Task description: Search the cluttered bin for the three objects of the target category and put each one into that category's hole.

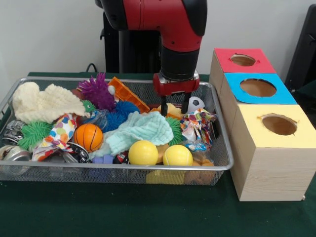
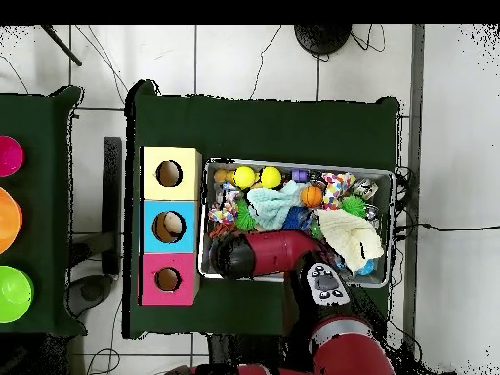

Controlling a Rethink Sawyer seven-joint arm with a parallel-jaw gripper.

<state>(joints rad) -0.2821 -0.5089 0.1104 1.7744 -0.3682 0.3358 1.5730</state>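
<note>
Gripper [image 1: 175, 108] spread, empty, over the bin's [image 1: 223, 168] far end beside the boxes [image 1: 266, 143]. Better lowered straight, straddling one item, avoiding cloth [image 1: 143, 131].

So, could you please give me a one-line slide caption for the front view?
Sawyer's open tool hangs inside the cluttered wire-mesh bin, beside three boxes with holes in their tops.

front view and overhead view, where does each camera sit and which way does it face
Front view: across the table, facing the robot; red and black arm descends, gripper open over the silver wire-mesh bin.
Overhead view: above, looking straight down; robot base at bottom, arm covering the bin.
Shared: bin, two yellow balls, three boxes.
</note>
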